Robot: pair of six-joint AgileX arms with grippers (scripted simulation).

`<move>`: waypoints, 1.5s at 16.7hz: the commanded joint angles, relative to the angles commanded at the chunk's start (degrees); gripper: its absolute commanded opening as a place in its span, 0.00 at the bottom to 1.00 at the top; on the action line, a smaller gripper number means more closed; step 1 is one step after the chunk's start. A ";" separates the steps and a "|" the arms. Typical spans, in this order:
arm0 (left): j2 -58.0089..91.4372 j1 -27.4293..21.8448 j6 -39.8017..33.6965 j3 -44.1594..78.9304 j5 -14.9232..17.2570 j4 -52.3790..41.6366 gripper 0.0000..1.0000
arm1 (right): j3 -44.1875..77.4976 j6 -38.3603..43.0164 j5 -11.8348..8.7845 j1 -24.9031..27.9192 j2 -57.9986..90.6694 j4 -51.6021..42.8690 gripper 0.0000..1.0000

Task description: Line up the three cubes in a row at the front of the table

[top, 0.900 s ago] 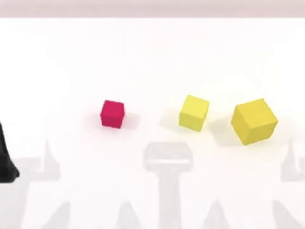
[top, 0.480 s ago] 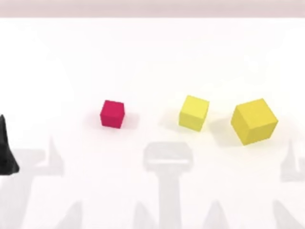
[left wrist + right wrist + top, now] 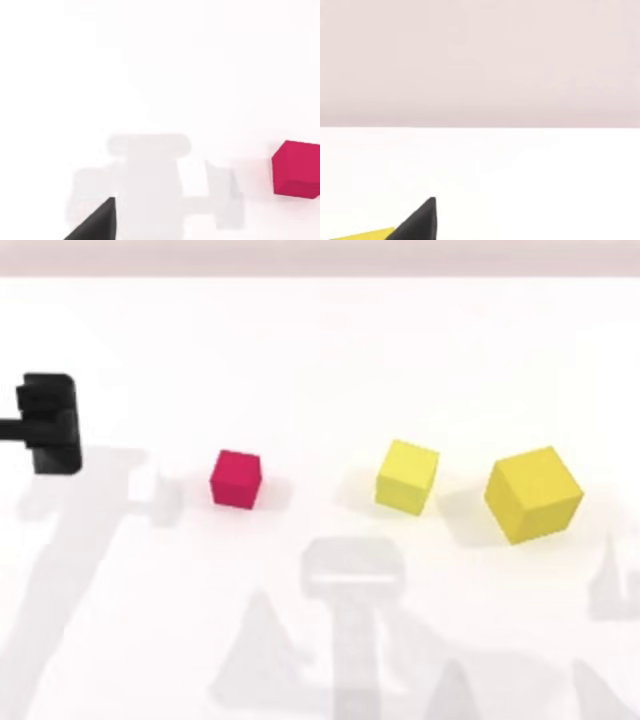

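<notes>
Three cubes stand apart in a rough row across the middle of the white table (image 3: 320,360): a small magenta-red cube (image 3: 236,479) at the left, a slightly larger yellow cube (image 3: 407,476), and the largest yellow cube (image 3: 533,494) at the right. My left gripper (image 3: 48,423) hovers at the table's left edge, left of the magenta-red cube and apart from it. In the left wrist view the magenta-red cube (image 3: 297,170) lies off to one side. My right gripper (image 3: 417,222) shows only as a dark tip, beside a strip of a yellow cube (image 3: 362,235). It is out of the top view.
Grey shadows of the arms fall across the front of the table (image 3: 350,580). A pale pinkish wall (image 3: 320,255) runs behind the table's far edge.
My left arm has risen from the lower left edge to farther back at the left, now showing as a black block. Its shadow has shifted. The cubes have not moved.
</notes>
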 joint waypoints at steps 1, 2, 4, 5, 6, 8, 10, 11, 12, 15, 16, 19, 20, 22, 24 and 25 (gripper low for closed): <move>7.13 -1.16 -0.56 5.62 0.00 -3.67 1.00 | 0.00 0.00 0.00 0.00 0.00 0.00 1.00; 14.23 -2.33 -1.12 11.18 0.02 -7.34 1.00 | 0.00 0.00 0.00 0.00 0.00 0.00 1.00; 27.91 -4.65 -2.21 21.88 0.08 -14.55 1.00 | 0.00 0.00 0.00 0.00 0.00 0.00 1.00; 34.33 -5.77 -2.74 26.95 0.11 -18.01 1.00 | 0.00 0.00 0.00 0.00 0.00 0.00 1.00; 40.40 -6.85 -3.25 31.81 0.15 -21.32 1.00 | 0.00 0.00 0.00 0.00 0.00 0.00 1.00; 51.22 -8.86 -4.20 40.95 0.21 -27.41 1.00 | 0.00 0.00 0.00 0.00 0.00 0.00 1.00; 60.22 -10.64 -5.04 49.17 0.26 -32.62 1.00 | 0.00 0.00 0.00 0.00 0.00 0.00 1.00; 64.10 -11.42 -5.41 52.88 0.27 -34.86 1.00 | 0.00 0.00 0.00 0.00 0.00 0.00 1.00; 67.56 -12.12 -5.74 56.24 0.27 -36.81 1.00 | 0.00 0.00 0.00 0.00 0.00 0.00 1.00; 74.98 -13.62 -6.44 63.70 0.25 -40.88 1.00 | 0.00 0.00 0.00 0.00 0.00 0.00 1.00; 76.34 -13.90 -6.57 65.06 0.24 -41.60 1.00 | 0.00 0.00 0.00 0.00 0.00 0.00 1.00; 77.28 -14.10 -6.66 66.02 0.23 -42.11 1.00 | 0.00 0.00 0.00 0.00 0.00 0.00 1.00; 77.28 -14.10 -6.66 66.02 0.23 -42.11 1.00 | 0.00 0.00 0.00 0.00 0.00 0.00 1.00; 77.19 -13.79 -6.62 65.87 0.25 -41.99 1.00 | 0.00 0.00 0.00 0.00 0.00 0.00 1.00; 77.45 -13.87 -6.52 64.97 0.24 -41.03 1.00 | 0.00 0.00 0.00 0.00 0.00 0.00 1.00; 77.81 -13.91 -6.48 63.83 0.24 -39.69 1.00 | 0.00 0.00 0.00 0.00 0.00 0.00 1.00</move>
